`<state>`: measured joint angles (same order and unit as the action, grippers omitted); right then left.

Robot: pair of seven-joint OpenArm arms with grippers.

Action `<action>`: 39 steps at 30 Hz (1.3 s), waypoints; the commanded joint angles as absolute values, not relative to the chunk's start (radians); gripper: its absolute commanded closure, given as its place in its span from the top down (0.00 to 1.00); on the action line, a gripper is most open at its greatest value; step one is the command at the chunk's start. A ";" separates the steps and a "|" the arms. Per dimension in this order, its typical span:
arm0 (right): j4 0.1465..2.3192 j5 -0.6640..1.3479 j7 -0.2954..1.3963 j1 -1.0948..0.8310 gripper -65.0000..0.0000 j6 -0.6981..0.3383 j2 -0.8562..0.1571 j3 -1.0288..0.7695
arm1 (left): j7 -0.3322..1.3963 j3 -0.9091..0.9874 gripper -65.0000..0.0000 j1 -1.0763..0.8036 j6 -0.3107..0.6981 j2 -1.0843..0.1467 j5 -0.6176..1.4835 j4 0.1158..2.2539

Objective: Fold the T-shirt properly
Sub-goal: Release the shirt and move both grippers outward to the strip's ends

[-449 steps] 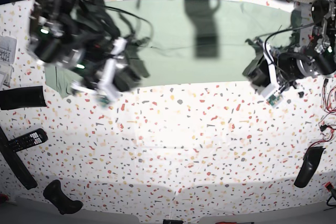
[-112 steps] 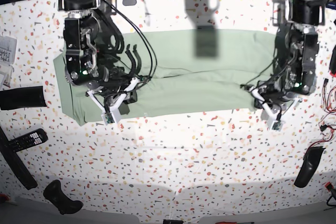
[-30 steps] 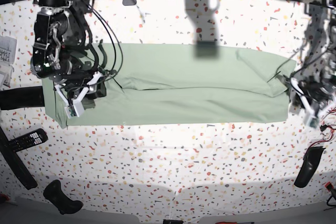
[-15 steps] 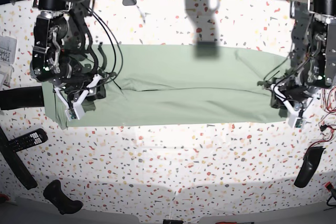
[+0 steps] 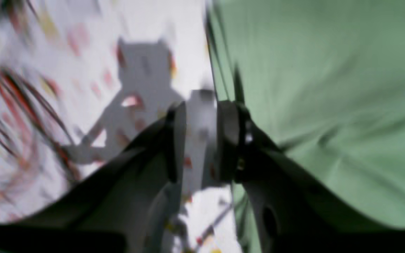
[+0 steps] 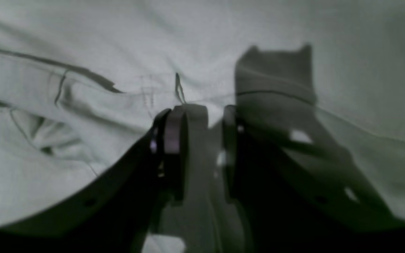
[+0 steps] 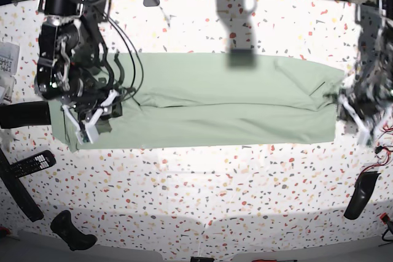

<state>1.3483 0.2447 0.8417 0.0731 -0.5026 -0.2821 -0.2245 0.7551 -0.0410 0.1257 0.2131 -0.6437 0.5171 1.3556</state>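
The T-shirt [image 7: 233,108] lies as a long pale green band across the speckled table [image 7: 202,200], with a fold line along its middle. It also shows in the left wrist view [image 5: 329,88] and the right wrist view [image 6: 83,45]. My right gripper [image 7: 113,104] hovers over the shirt's left end. In its wrist view [image 6: 200,116] the jaws are close together, with creased fabric at the tips. My left gripper [image 7: 345,104] is at the shirt's right edge. Its blurred wrist view [image 5: 200,112] shows a narrow gap with table in it and nothing held.
A remote control [image 7: 31,162] and black objects [image 7: 24,113] [image 7: 70,231] lie at the left. A black object [image 7: 362,194] and red wires [image 7: 384,145] are at the right. Papers [image 7: 7,65] sit at the left edge.
The left gripper moved in over the shirt's right end half a second ago and has swung back out to its edge. The right gripper has stayed over the left end, shifting slightly.
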 commanded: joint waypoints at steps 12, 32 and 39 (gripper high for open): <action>1.448 0.276 0.994 0.172 0.45 -0.538 -0.296 -0.229 | 0.790 -0.033 0.34 0.186 0.215 -0.685 0.669 1.383; 1.826 0.300 0.898 0.043 0.45 -0.576 -0.296 -0.391 | 0.757 -0.021 0.34 0.183 0.174 -0.582 0.677 1.381; 1.906 0.319 0.876 -0.172 0.45 -0.585 -0.255 -0.602 | 0.799 0.066 0.34 0.183 0.205 -0.583 0.767 1.353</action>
